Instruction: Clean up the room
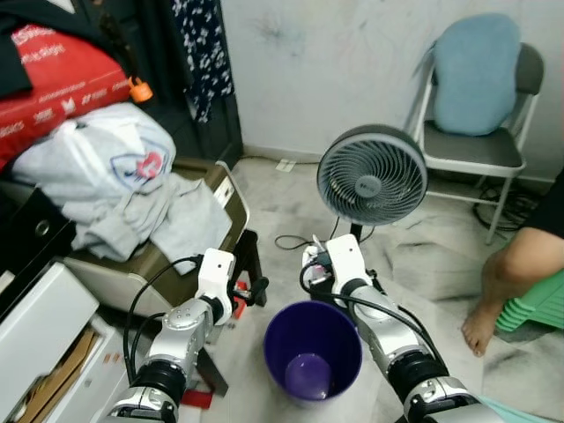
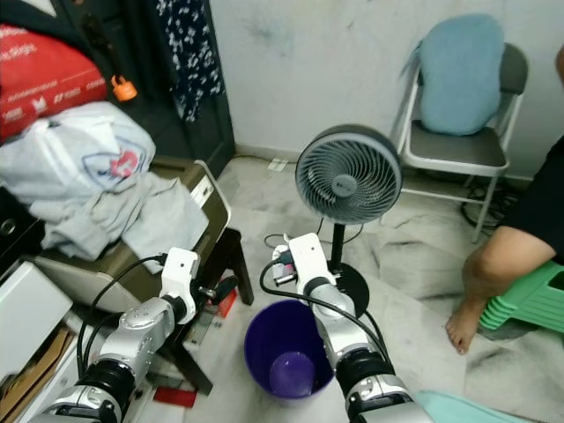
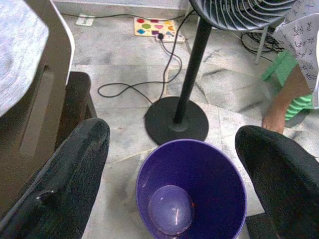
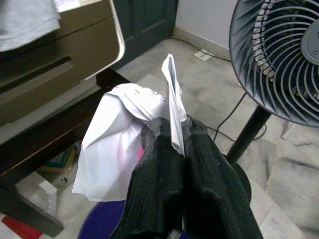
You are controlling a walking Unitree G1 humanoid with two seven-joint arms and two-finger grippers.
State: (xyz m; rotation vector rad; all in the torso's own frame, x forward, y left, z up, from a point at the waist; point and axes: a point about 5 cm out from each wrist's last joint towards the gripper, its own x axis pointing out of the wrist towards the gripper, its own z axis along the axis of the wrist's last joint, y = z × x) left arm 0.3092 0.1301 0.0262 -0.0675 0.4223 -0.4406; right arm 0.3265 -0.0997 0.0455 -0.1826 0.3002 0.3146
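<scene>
A purple bin (image 1: 313,352) stands on the marble floor right in front of me, with a pale rounded lining at its bottom (image 3: 171,209). My right gripper (image 4: 172,132) is shut on a crumpled white paper (image 4: 114,144) with printed text. It holds the paper above the bin's far rim, by the paper (image 2: 280,264). My left gripper (image 3: 172,128) is open, with nothing between its fingers (image 3: 84,154). It hovers by the bin's far-left side, at the left gripper (image 1: 251,286).
A standing fan (image 1: 372,174) with a round black base (image 3: 175,121) is just behind the bin, its cord (image 3: 129,87) trailing to a power strip (image 3: 154,27). Clothes (image 1: 115,176) are piled on a beige unit at left. At right are a person's leg (image 1: 498,295), green stools (image 1: 538,304) and a folding chair (image 1: 476,141).
</scene>
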